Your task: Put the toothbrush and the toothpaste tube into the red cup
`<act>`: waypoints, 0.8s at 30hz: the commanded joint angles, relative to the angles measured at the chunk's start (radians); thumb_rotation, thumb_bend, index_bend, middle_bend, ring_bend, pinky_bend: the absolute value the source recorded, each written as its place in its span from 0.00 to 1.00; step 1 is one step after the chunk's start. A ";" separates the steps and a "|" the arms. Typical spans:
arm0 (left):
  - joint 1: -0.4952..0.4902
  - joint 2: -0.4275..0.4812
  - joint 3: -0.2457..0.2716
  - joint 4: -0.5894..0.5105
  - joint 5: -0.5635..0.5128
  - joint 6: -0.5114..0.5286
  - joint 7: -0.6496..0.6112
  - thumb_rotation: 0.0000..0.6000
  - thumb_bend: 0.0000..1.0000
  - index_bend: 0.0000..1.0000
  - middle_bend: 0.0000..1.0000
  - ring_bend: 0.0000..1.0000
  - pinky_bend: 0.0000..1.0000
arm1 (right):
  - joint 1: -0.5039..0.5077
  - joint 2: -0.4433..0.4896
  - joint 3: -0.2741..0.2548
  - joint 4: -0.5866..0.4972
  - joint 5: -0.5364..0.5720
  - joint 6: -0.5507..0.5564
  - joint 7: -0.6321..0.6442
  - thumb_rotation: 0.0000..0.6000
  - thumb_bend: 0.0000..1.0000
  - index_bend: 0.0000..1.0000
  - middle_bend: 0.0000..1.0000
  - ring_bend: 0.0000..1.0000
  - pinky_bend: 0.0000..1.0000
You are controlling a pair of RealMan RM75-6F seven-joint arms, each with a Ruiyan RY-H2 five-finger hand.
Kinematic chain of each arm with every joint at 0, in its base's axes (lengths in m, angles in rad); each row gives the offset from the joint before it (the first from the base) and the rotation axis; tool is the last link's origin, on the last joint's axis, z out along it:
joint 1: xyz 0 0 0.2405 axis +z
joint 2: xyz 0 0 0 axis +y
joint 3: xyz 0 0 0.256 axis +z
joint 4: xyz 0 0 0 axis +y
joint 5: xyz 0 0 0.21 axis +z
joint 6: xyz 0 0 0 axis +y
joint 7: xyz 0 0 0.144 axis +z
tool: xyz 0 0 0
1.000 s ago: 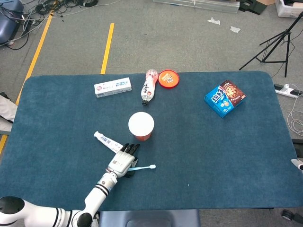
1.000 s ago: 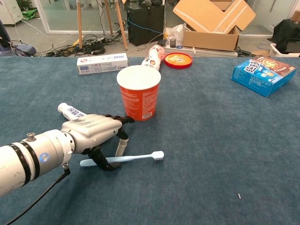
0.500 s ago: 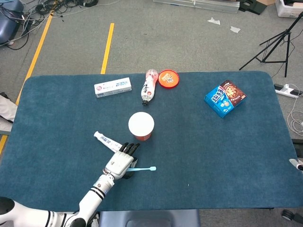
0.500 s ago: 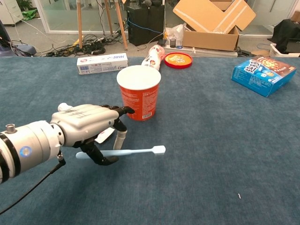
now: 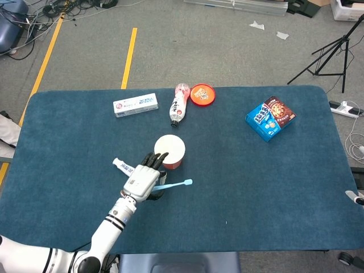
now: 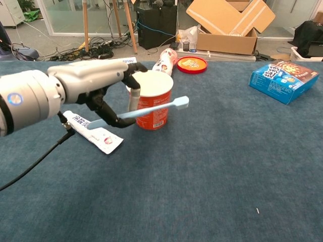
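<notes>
While the left hand (image 6: 103, 83) sits at centre-left of the chest view, raised off the table (image 6: 217, 166), we note that it pinches the toothbrush (image 6: 144, 110) near its handle end between the thumb and the fingers, the remaining fingers stretched out toward the cup; in the head view the same hand shows just left of centre, below and to the left of the cup. The brush's long axis runs close to level, from the handle at the hand out to the right, rising slightly toward the head, which hangs just right of the cup wall in the chest view. We judge this to be the governing relation: the red cup (image 6: 150, 99) stands directly behind the brush shaft and a little to the right of the hand, its mouth open upward, so the brush lies across the front of the cup rather than in line with the opening. In our judgement the shaft would need to be tipped toward upright and carried over the rim before release. The toothpaste tube (image 6: 93, 132) lies flat on the table at lower left of the hand, left of the cup, untouched, its length running from upper left to lower right. The right hand appears only partly, at the right edge of the head view, so its state is not available to us; the left is the only one placed to serve the cup.
</notes>
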 commanded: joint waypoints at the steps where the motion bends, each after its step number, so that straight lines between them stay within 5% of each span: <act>1: -0.026 0.020 -0.037 -0.026 -0.045 0.009 0.011 1.00 0.38 0.59 0.00 0.00 0.00 | -0.001 0.001 0.000 -0.001 0.000 0.002 0.002 1.00 0.00 0.00 0.00 0.00 0.30; 12: -0.099 0.038 -0.163 -0.008 -0.214 -0.040 -0.082 1.00 0.38 0.60 0.00 0.00 0.00 | -0.005 0.000 -0.001 0.007 0.000 0.007 0.021 1.00 0.00 0.00 0.00 0.00 0.30; 24: -0.205 -0.011 -0.272 0.192 -0.294 -0.177 -0.278 1.00 0.38 0.61 0.00 0.00 0.00 | 0.002 -0.003 0.000 0.022 0.020 -0.027 0.048 1.00 0.00 0.00 0.00 0.00 0.30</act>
